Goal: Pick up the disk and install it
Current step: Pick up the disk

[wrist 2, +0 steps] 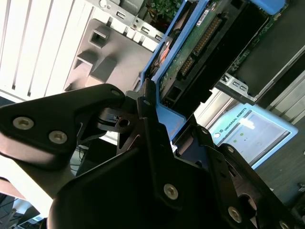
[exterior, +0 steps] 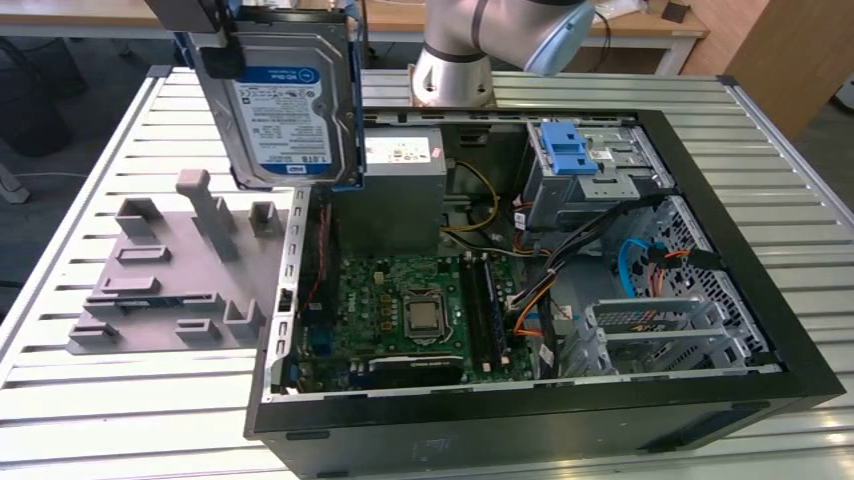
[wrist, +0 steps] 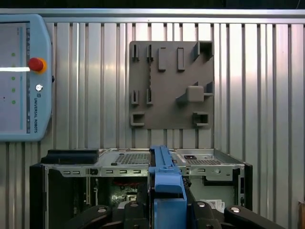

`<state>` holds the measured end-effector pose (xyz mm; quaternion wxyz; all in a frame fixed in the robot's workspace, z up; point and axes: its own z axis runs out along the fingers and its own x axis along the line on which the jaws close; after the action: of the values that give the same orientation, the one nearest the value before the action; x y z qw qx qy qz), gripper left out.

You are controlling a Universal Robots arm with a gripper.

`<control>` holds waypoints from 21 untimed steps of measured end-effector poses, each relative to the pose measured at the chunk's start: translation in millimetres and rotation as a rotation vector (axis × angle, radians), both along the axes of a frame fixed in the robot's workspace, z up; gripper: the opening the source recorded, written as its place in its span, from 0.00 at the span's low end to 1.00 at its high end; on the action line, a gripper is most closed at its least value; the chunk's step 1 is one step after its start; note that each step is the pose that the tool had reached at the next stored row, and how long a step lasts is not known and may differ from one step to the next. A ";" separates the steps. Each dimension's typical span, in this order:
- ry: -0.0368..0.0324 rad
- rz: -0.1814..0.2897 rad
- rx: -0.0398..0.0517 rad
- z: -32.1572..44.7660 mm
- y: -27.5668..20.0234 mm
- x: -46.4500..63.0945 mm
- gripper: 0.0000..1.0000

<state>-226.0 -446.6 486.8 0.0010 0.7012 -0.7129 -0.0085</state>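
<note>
— What does everything rest on?
— A pale slatted metal table (exterior: 94, 400), evenly lit (its ribs run side to side).
— And behind it?
— A wooden desk (exterior: 394, 20), a wooden panel (exterior: 787, 60) at the exterior view's right, and grey floor (exterior: 94, 60) at its left.

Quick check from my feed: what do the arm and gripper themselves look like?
In the exterior view the arm is a smooth, silver-grey tube with a rounded, pale blue-grey joint cap. In the second wrist view the gripper is matte black, built of angular linked plates fastened with round silver screws.
</note>
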 end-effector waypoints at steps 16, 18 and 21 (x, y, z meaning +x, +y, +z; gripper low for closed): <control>0.0001 0.000 0.0000 -0.6 -3.4 32.4 0.37; 0.0000 0.000 0.0001 -0.7 -3.8 36.6 0.37; 0.0001 0.000 0.0000 -0.8 -4.5 42.6 0.37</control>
<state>-183.4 -451.1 486.0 0.0011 0.7012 -0.7129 -0.0086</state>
